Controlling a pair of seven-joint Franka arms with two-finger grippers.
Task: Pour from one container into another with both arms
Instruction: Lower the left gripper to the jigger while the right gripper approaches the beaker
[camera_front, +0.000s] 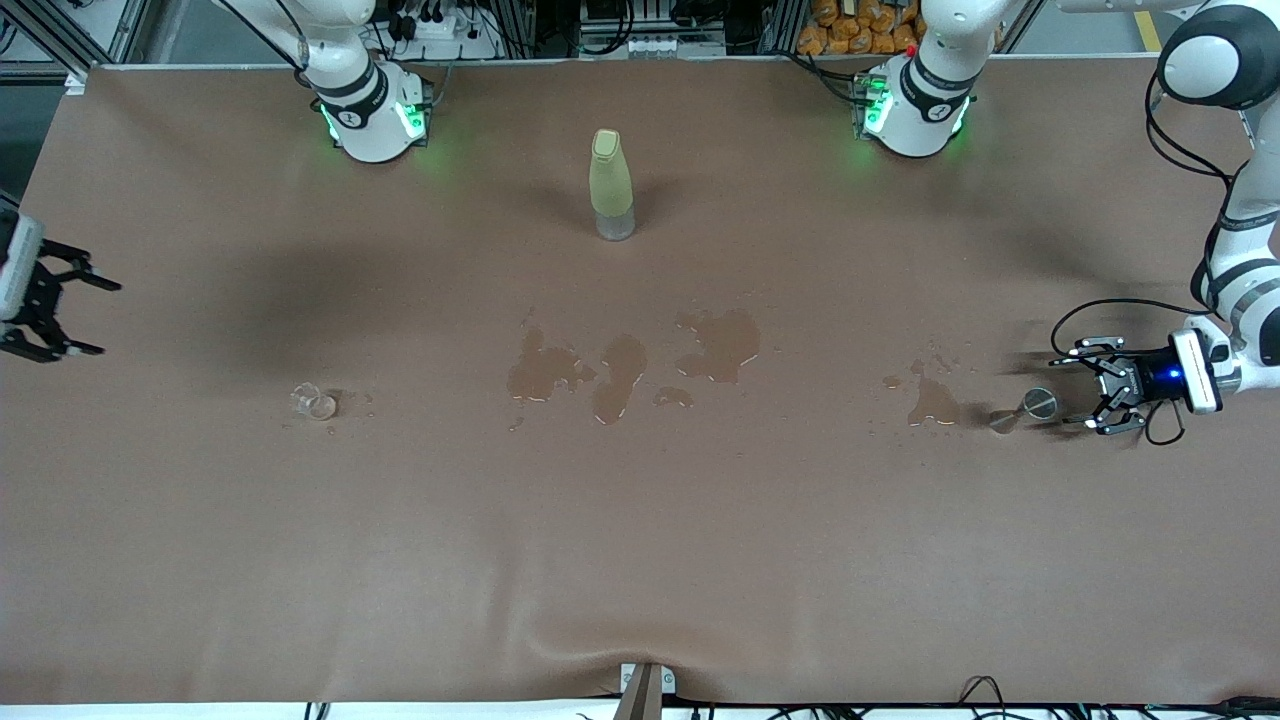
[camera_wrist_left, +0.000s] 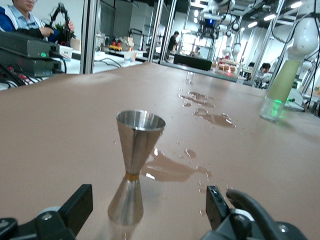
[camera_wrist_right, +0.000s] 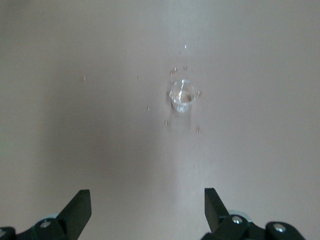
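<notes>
Unmarked steel jigger (camera_front: 1030, 408), upright

A pale yellow-green bottle (camera_front: 611, 180), a silver jigger (camera_front: 1030, 407) and a clear glass cup (camera_front: 316, 402) stand on the brown surface (camera_front: 400, 560), with darker wet patches (camera_front: 620, 370).

My left end effector (camera_front: 1085, 383) sits low at the left arm's end of the table (camera_front: 640, 560), fingers spread, just beside the upright jigger (camera_front: 1030, 408), which stands clear between them without touching. My right end effector (camera_front: 75, 315) hangs open over the right arm's end of the table, with the small glass cup (camera_front: 315, 402) well apart from it and nearer the front camera. The bottle (camera_front: 611, 185) stands upright mid-table near the bases, and the spilled puddles (camera_front: 620, 370) lie between cup and jigger, nearer the camera than the bottle.
</notes>
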